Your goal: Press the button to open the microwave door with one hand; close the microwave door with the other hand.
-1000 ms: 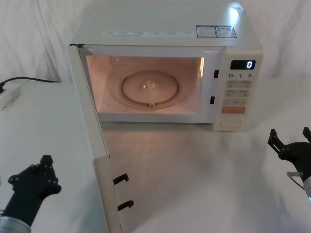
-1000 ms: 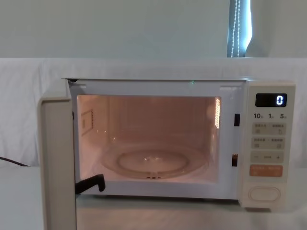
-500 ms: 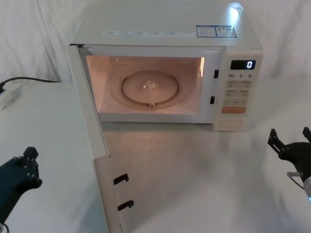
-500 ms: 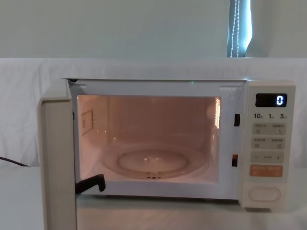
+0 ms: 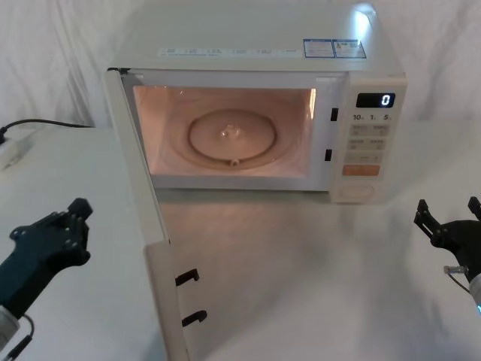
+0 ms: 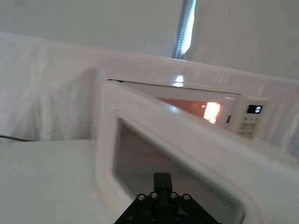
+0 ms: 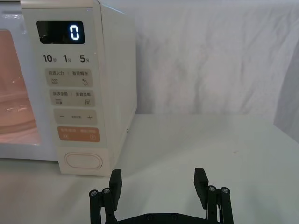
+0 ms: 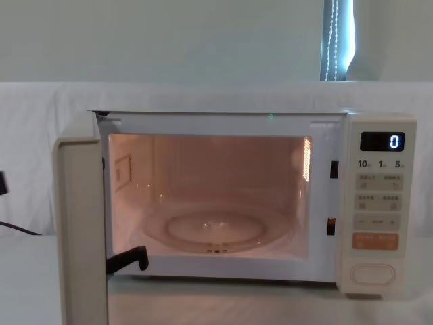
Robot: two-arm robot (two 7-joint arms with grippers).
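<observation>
- Now, the microwave door (image 5: 139, 226) is standing wide open, swung out on its hinge at the left side of the oven toward the counter's near edge, and the cavity is glowing warm orange with its round glass turntable (image 5: 231, 135) lying flat inside.
- That open door is suggesting the press is already done, so the closing half of the job looks to be what remains.
- Down at the counter's (image 5: 316, 286) near-left corner, the left gripper (image 5: 64, 229) is hanging just outside the door's outer face, apart from it; I cannot tell how its fingers are set.
- It is sitting on the outer side of the door, which looks like the side to push from for swinging the panel shut.
- In the left wrist view that door is showing its raised, rounded cream frame and dark window, smooth moulded plastic with soft corners.
- Over by the near-right edge, the right gripper (image 5: 449, 223) is resting low, its short ridged fingers (image 7: 115, 179) spread apart and holding nothing, well clear of the panel.
- The button (image 7: 84, 161) is sitting at the bottom of the control panel, a wide cream pill with a thin outline, just under the orange key (image 7: 78, 134).
- A white cloth is draping the counter and the backdrop, soft and wrinkled.
</observation>
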